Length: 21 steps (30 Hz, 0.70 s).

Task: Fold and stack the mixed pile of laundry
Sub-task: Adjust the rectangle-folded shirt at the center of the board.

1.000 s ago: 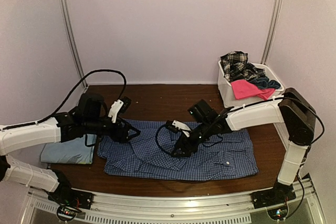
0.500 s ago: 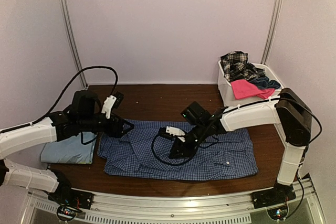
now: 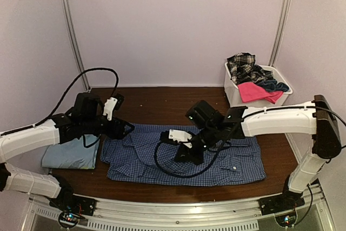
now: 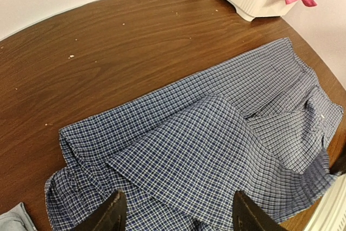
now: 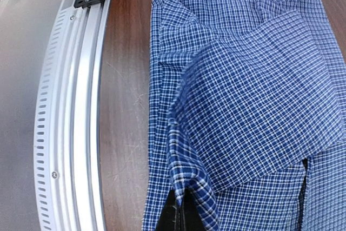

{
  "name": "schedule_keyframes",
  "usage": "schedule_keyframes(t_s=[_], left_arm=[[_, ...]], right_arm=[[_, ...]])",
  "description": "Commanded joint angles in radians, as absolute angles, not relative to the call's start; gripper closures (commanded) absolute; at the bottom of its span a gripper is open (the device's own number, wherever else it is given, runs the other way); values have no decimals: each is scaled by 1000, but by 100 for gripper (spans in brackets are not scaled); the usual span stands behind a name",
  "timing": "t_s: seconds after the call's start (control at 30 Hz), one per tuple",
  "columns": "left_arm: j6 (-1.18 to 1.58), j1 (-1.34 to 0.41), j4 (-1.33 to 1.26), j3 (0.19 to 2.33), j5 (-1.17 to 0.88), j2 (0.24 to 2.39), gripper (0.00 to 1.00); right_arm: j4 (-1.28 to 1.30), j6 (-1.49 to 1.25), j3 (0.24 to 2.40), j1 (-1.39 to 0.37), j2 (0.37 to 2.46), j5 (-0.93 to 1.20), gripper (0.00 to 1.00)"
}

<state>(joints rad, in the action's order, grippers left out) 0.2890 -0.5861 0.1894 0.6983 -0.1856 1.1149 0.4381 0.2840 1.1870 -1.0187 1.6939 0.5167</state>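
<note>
Folding the blue check shirt (image 3: pixel 238 166), spread flat on the table (image 3: pixel 162 101) near its front edge. The right gripper (image 5: pixel 181 212) is pressed together on a raised flap of its cloth; the left gripper (image 4: pixel 175 215) hovers spread over the shirt's left end, holding nothing. For a clean fold, the flap is best carried low and straight across, the left gripper pinning the crease. Count: 2 grippers, 1 spread shirt, 1 folded light blue T-shirt (image 3: pixel 67 155) beside it, 1 white basket (image 3: pixel 233 98) holding 1 plaid piece (image 3: pixel 241 63), 1 pink piece (image 3: pixel 254 91), at least 1 dark navy piece (image 3: pixel 273 85)
</note>
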Motion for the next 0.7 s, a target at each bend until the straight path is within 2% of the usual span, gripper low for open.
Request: schedule_keyframes(t_s=[0.0,0.37,0.67], left_arm=[[283,-565,183,752,-123,1149,32],[265,-543,199,816,-112,1241,32],[267,-541,205,826,-124,1269,33]], right_arm=[[554,251,1231,-1095,1572,384,100],[762,150,1327,-1379,1479,214,100],[868,120,1357,-1439,1384,182,100]])
